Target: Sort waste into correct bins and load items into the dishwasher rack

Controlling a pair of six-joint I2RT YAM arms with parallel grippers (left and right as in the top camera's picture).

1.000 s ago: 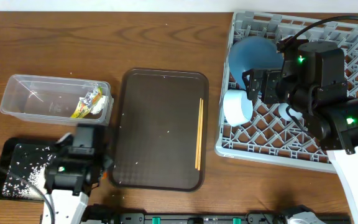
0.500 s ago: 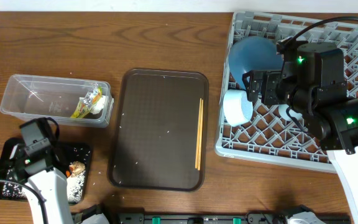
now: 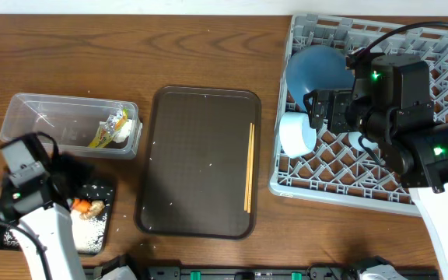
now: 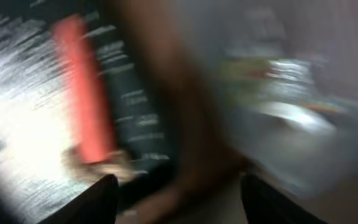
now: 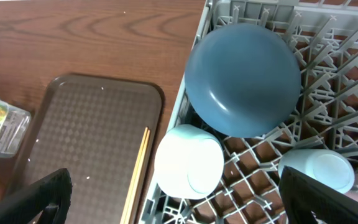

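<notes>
The black tray [image 3: 106,189] sits in the near left corner of the table [image 3: 131,47]. On it lie a heap of white rice [image 3: 90,233], an orange carrot [image 3: 76,204] and a small brown lump [image 3: 96,208]. The lump is just beside the carrot. The left arm [image 3: 49,233] reaches over this tray. The view from its wrist is very blurry, but the left jaws stand partly apart with nothing between them.

In the middle of the table is the brown tray [image 3: 193,155]. 2 chopsticks [image 3: 249,167] lie side by side along its right edge.

Just past the black tray, by the left edge, is the tub [image 3: 29,117]. A wrapper [image 3: 109,131] and white paper [image 3: 127,128] sit at its right end.

The rack [image 3: 341,196] fills the right side of the table. The right arm [image 3: 395,93] hangs over it. The right jaws are wide and hold nothing. A bowl [image 3: 295,134] lies tipped at the rack's left edge, and a cup [image 5: 319,168] sits to its right. Farther back, the plate [image 3: 317,68] leans on the pegs, just behind the bowl.
</notes>
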